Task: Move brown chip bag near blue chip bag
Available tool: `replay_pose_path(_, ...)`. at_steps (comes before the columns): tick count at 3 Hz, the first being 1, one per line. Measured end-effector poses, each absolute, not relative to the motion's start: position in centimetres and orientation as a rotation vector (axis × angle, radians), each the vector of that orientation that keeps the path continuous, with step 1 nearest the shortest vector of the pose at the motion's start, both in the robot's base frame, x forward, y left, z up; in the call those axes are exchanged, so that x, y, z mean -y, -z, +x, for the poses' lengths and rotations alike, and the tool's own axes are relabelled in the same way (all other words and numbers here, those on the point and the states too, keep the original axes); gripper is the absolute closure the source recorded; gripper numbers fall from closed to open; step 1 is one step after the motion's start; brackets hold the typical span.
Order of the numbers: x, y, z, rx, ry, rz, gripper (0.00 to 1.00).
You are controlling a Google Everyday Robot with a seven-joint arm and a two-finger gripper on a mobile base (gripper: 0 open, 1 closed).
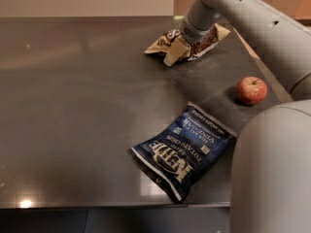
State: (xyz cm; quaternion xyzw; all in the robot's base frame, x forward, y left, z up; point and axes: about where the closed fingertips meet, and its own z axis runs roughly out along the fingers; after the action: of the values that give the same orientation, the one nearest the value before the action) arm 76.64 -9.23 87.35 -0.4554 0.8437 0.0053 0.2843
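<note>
The brown chip bag (209, 37), crinkled with tan edges and a dark centre, lies at the far right of the dark table (73, 106). My gripper (176, 52) is down on the middle of this bag, with the arm reaching in from the upper right and hiding part of it. The blue chip bag (187, 149), navy with white lettering, lies flat near the table's front edge, well apart from the brown bag.
A red apple (251, 90) sits at the right of the table, between the two bags and close to the right edge. My grey arm (252, 18) crosses the upper right, and a bulky grey part of me (272, 174) fills the lower right corner.
</note>
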Motion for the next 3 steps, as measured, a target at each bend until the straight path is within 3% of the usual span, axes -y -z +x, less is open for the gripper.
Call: replay_pose_path(3, 8.5, -87.5, 75.2, -2.253, 0.001, -1.287, 0.88)
